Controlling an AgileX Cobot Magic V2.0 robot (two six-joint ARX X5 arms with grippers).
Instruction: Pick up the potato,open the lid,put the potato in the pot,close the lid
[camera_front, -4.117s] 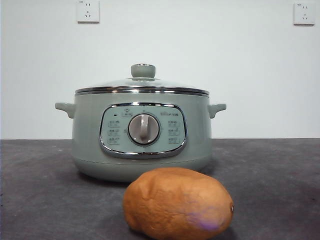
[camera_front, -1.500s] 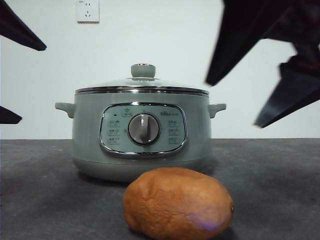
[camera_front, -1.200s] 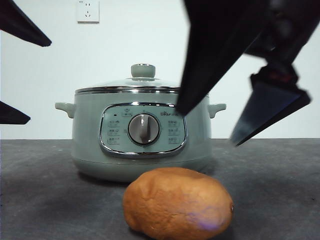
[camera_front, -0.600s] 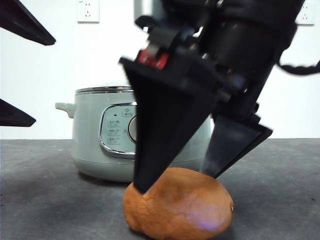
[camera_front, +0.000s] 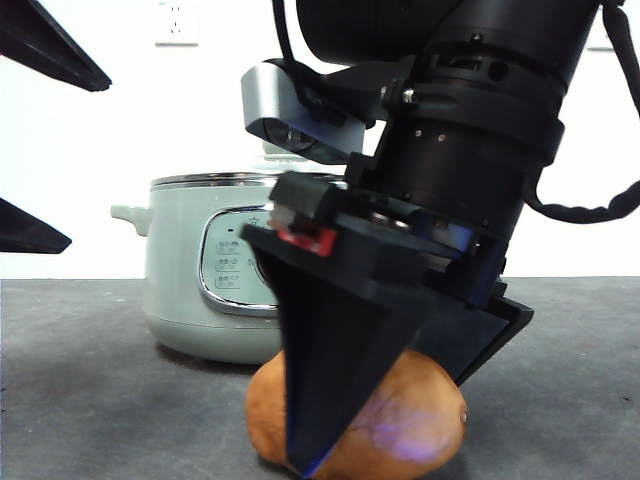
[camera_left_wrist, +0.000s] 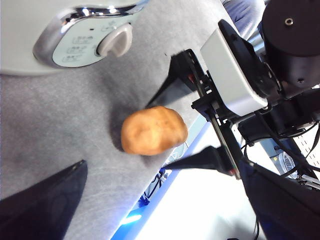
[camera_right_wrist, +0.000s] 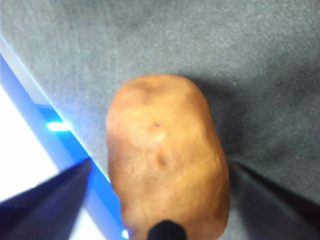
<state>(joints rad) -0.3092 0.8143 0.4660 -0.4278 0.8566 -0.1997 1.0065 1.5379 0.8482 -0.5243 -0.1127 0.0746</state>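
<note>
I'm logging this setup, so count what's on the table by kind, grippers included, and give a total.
Potato: 1
Pot: 1
Grippers: 2, the right gripper astride the potato, the left gripper waiting off to one side
Total: 4
The lid is partly hidden behind the right arm.

Squat sage-green cooking pot (camera_front: 195, 290): right half hidden behind right gripper (camera_front: 385, 400) in front view | domed glass lid: partly hidden | oval orange-brown potato (camera_front: 410, 420): middle covered by the near black jaw | left gripper (camera_front: 35, 140): cut off at edge.
</note>
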